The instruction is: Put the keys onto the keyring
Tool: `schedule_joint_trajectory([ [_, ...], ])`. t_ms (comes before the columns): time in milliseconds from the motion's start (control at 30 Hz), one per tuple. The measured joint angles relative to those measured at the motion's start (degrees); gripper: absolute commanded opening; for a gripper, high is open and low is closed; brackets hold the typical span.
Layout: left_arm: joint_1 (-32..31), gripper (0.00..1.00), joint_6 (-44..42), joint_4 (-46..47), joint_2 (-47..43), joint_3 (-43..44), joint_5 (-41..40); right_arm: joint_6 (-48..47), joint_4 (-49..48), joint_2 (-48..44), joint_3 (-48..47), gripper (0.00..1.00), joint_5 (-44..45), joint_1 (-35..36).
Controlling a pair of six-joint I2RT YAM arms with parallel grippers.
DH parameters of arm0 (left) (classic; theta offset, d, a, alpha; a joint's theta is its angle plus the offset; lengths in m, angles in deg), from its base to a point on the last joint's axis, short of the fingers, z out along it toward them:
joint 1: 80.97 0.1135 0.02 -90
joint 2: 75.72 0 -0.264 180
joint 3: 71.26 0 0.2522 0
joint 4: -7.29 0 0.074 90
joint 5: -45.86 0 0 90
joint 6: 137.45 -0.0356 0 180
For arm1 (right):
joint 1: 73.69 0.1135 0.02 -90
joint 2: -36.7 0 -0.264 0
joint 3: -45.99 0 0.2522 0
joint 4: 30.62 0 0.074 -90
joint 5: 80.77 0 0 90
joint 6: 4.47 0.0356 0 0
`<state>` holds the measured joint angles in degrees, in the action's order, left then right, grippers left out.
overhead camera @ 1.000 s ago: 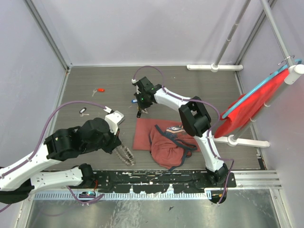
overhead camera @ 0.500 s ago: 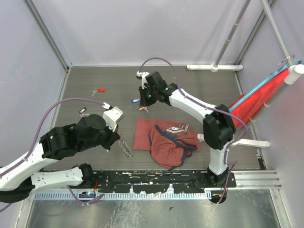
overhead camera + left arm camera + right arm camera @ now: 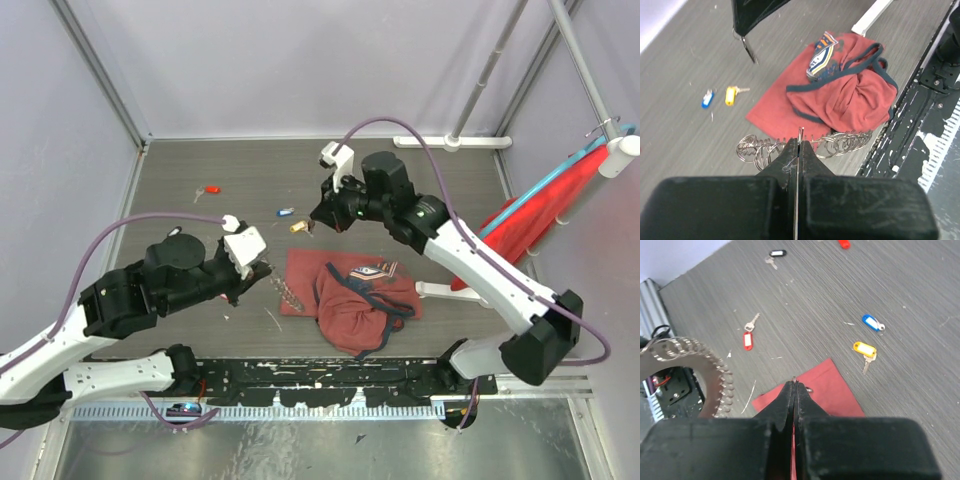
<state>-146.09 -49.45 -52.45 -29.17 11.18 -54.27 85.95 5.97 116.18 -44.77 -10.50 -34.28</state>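
Near cloth bag point(image 3: 850, 100): left tool point(image 3: 798, 143) clamped on keyring point(image 3: 757, 150); right tool point(image 3: 794, 385) together, pinch unclear.

Pale lilac walls point(image 3: 300, 60) and metal posts point(image 3: 97, 65) enclose a grey wood-grain tabletop point(image 3: 420, 180).

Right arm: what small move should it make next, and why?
Probably ease it across toward the keyring, which the left end effector is shut on. The right end effector is shut with what looks like a key hanging below it, well apart from the ring.
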Motion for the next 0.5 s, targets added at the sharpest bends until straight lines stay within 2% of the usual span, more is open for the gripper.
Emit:
schedule_joint_trajectory([
  [300, 0.0, 0.0, -14.3, 8.3, -0.6, -0.7, 5.5, -1.8, -1.9, -13.7, 4.2, 0.01, -6.6, 0.0],
  [500, 0.0, 0.0, -18.9, 13.5, -0.2, -0.7, 5.8, -1.2, -6.1, -19.6, 4.6, 0.01, -12.2, 0.0],
])
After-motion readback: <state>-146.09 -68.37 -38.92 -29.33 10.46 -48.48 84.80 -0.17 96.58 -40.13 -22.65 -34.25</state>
